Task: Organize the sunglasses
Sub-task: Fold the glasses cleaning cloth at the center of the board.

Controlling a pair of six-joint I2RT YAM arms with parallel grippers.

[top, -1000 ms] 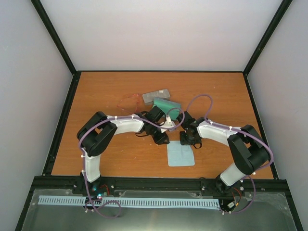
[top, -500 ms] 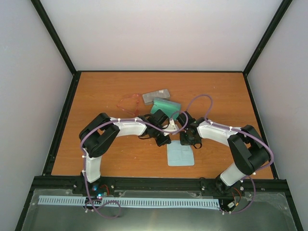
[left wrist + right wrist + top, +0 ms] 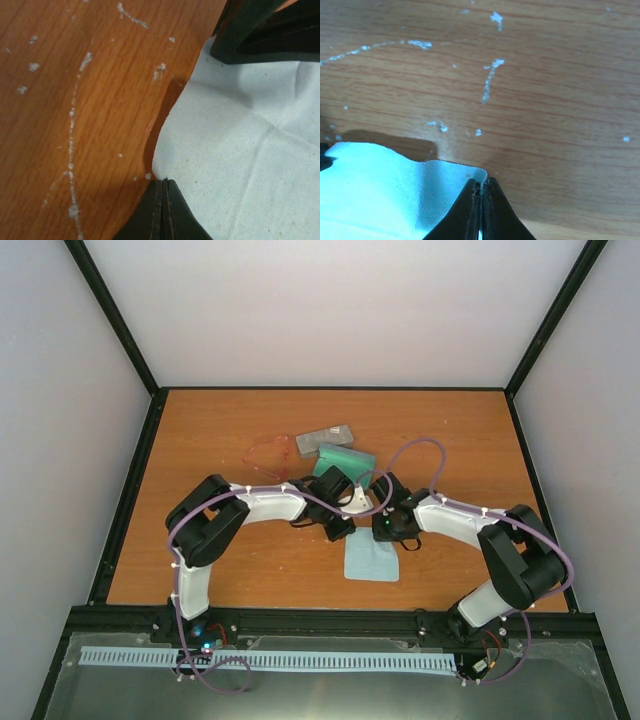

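The left gripper and right gripper are each clamping together on an edge of the pale blue square cloth. The thin red-pink wire-framed sunglasses are lying untouched on the wooden table, just beside the grey oblong case, so most of the organizing is looking undone.

The table is orange-brown wood grain, smooth with a low sheen, flecked with white scuffs at upper left. The cloth is soft, matt pale blue fabric, creased. The right gripper has matt black fingers. The sunglasses are thin, red and see-through.
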